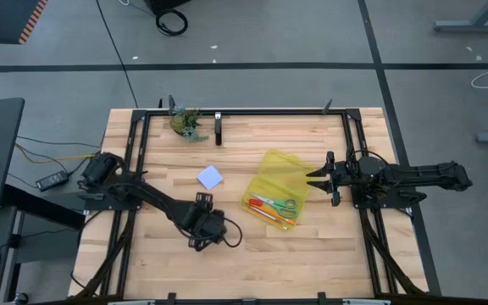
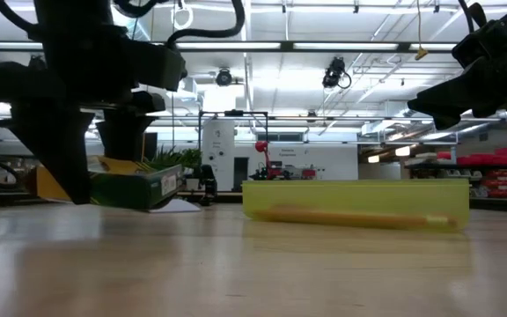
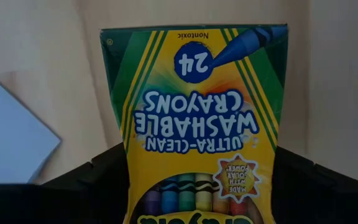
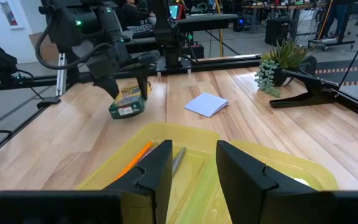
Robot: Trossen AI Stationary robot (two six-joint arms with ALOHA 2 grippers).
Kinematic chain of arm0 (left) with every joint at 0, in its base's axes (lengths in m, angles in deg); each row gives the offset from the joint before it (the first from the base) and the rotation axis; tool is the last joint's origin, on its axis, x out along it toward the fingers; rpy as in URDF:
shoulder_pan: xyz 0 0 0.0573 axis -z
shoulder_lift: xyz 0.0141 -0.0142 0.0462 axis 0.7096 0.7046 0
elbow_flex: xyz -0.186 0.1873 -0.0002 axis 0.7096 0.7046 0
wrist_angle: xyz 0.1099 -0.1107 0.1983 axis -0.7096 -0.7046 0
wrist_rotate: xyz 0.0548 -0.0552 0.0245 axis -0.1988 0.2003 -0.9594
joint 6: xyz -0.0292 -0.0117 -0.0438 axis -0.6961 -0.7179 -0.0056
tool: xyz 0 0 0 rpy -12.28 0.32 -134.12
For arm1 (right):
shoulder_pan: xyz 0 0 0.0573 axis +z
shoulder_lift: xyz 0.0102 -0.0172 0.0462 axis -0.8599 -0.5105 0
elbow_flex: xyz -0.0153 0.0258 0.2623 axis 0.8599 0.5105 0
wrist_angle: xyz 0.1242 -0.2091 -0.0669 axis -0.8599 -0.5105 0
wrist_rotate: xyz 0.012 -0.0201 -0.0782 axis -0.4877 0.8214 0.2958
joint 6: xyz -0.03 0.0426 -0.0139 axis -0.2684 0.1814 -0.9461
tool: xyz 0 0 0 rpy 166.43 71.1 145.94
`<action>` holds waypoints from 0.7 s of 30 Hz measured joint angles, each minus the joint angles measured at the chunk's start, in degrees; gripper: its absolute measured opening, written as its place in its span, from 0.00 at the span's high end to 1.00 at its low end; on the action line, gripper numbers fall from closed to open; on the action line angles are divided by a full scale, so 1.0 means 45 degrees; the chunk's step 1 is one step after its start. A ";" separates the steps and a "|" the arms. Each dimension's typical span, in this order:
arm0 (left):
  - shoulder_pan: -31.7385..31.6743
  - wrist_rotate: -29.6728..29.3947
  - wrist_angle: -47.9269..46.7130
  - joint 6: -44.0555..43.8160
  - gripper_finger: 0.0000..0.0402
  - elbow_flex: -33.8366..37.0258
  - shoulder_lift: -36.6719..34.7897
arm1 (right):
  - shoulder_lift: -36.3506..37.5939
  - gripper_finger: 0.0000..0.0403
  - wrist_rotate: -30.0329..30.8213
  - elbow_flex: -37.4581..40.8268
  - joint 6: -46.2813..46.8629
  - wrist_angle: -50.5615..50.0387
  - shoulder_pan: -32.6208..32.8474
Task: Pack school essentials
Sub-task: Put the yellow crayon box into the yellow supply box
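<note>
So from the high view: one yellow pouch [image 1: 280, 182] mid-table with green-handled scissors [image 1: 279, 204] and orange pencils [image 1: 267, 213] inside, one white-and-blue pad [image 1: 211, 177] lying left of it, and one leafy figure [image 1: 187, 122] at the far edge. The left gripper [image 1: 207, 225] sits near the front, the right gripper [image 1: 319, 176] at the pouch's right edge.

Low view: one crayon box [image 2: 130, 183] tilted just off the tabletop, pinched by the left gripper, blocking part of the pad.

Left wrist view: fingers clamped on the Crayola box.

Right wrist view: the right gripper's fingers [image 4: 160, 165] are slightly parted, hovering over the pouch, holding nothing.
</note>
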 joint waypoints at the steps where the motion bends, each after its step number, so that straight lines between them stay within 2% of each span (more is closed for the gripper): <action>1: -0.0063 0.0002 0.0005 0.0103 0.25 0.0000 0.0000 | -0.0002 0.67 0.0000 0.0001 0.0000 0.0002 0.0001; 10: -0.0634 -0.0129 -0.0093 0.1231 0.25 -0.0575 0.0000 | -0.0002 0.67 0.0000 -0.0001 0.0000 0.0000 0.0001; 21: -0.1124 -0.1621 -0.0609 0.3041 0.25 -0.1859 0.0000 | 0.0001 0.67 0.0000 0.0002 0.0000 0.0000 0.0001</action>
